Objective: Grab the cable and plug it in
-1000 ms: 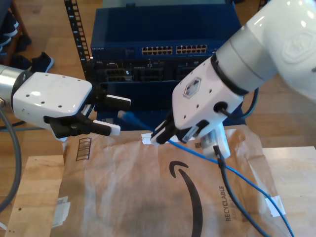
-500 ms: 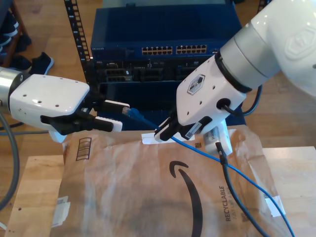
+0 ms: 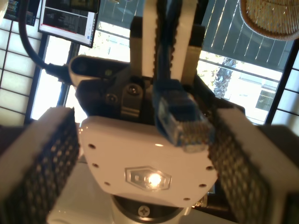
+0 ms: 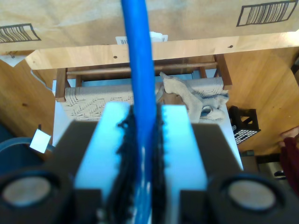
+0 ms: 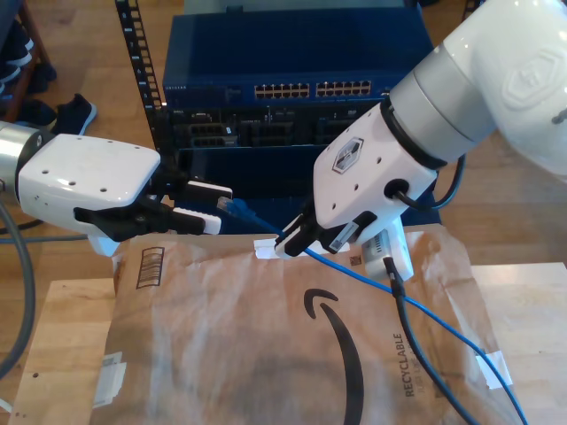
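My second tool [image 5: 289, 240] is clamped tight on the cable [image 5: 354, 268], its two fingers pressed together with the blue line running straight out between them. A short length of cable sticks out ahead of this tool's fingertips and ends in the translucent blue plug [image 5: 229, 207]. Behind the tool, the rest of the cable trails down across the brown paper bag [image 5: 266, 354] lying on the wooden counter [image 5: 71, 328].

My first tool [image 5: 220, 209] faces the second tool with its jaws spread wide. The plug sits between its two fingers. In the first wrist view the plug [image 3: 182, 119] points toward the camera, with the meshed pads [image 3: 37, 158] on either side, the left one well off and the right one close beside it, not touching it.

Beyond both tools stands a dark blue rack of network gear [image 5: 292, 88] with rows of ports.
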{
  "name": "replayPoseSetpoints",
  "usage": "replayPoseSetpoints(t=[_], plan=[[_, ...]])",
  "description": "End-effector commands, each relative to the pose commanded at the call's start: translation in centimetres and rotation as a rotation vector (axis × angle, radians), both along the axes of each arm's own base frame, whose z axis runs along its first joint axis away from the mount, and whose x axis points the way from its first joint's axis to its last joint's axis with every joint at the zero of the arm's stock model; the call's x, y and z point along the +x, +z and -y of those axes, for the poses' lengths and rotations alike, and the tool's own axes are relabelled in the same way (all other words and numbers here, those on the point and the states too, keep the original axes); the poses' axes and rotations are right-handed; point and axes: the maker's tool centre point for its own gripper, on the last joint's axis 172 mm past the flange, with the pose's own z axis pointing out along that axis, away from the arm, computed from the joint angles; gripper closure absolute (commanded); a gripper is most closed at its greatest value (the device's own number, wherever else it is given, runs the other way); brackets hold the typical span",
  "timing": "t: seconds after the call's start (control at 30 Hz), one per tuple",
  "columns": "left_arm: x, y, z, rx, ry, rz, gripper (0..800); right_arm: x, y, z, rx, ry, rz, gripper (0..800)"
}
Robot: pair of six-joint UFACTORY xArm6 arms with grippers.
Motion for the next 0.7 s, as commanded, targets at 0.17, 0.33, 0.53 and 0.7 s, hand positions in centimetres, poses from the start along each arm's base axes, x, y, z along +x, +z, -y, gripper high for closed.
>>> replayPoseSetpoints(t=[0.17, 0.33, 0.53, 0.7], plan=[[0.12, -0.21, -0.03, 0.003, 0.005, 0.001, 455, 0.01, -0.26, -0.02, -0.003, 0.001, -0.007, 799], [0.64, -0.77, -0.15, 0.016, 0.027, 0.003, 533, 0.03, -0.17, -0.08, -0.002, 0.002, -0.004, 799], [0.61, -0.81, -0.12, 0.013, 0.028, 0.003, 545, 0.0, -0.25, -0.09, -0.003, 0.003, -0.007, 799], [0.65, -0.83, -0.13, 0.014, 0.029, 0.004, 554, 0.09, -0.45, -0.09, -0.006, 0.004, -0.01, 799]])
